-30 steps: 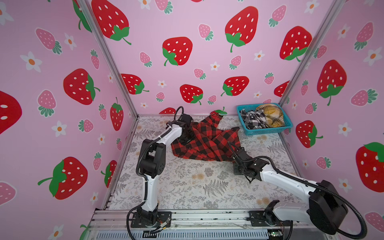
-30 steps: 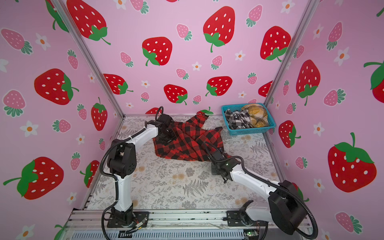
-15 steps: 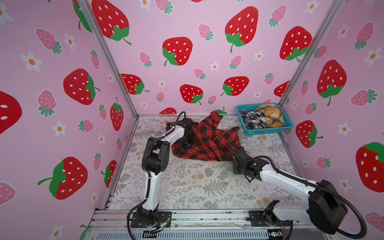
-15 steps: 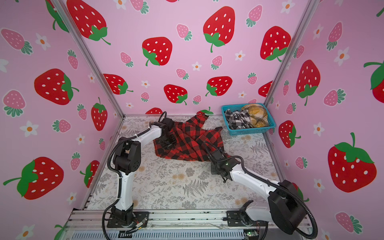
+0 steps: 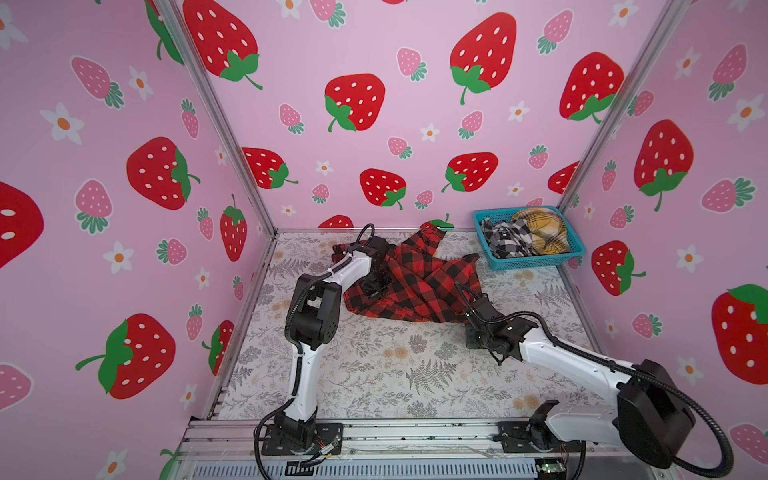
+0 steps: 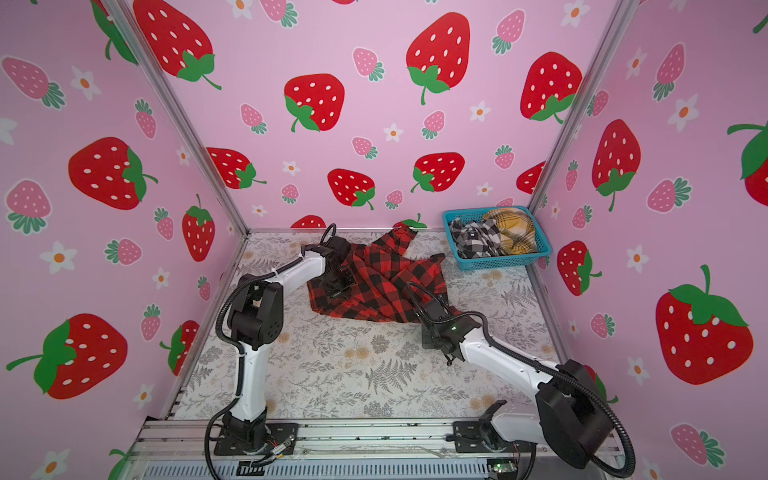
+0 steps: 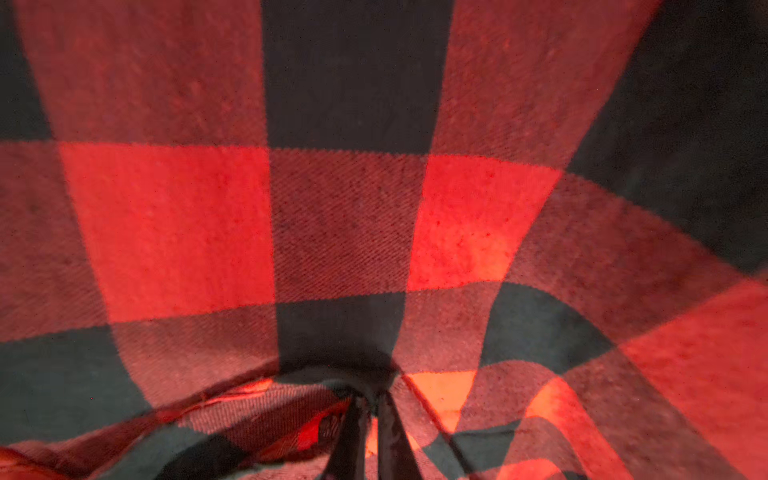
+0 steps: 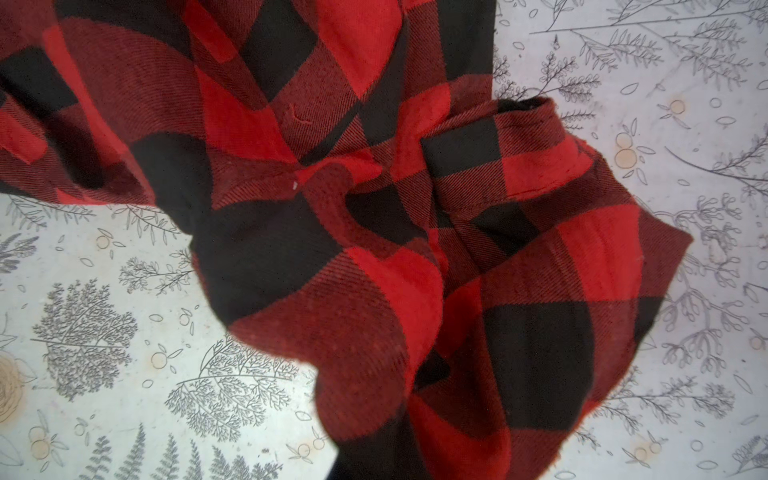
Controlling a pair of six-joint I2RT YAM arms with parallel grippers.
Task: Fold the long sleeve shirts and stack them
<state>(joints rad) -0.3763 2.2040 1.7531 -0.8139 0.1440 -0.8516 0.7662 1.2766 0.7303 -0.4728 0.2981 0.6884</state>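
Clamping shirt point(image 5: 419, 286), left tool point(image 7: 374, 399) (right tool point(image 5: 467, 322) too)

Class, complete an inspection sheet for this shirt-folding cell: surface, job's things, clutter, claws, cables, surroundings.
surface: floral-print tabletop, flat; cloth covers its back part.
job's things: red-and-black shirt crumpled on the tabletop, unfolded; black-and-white shirt and mustard shirt heaped in the turquoise basket at the back right corner.
clutter: nothing seen.
claws: left claw shut on a fold of the red-and-black shirt; right claw shut on its near right corner.
cables: black hoses loop off both arms; none seen tangled in cloth.
surroundings: strawberry-print walls on three sides; metal rail at the front.
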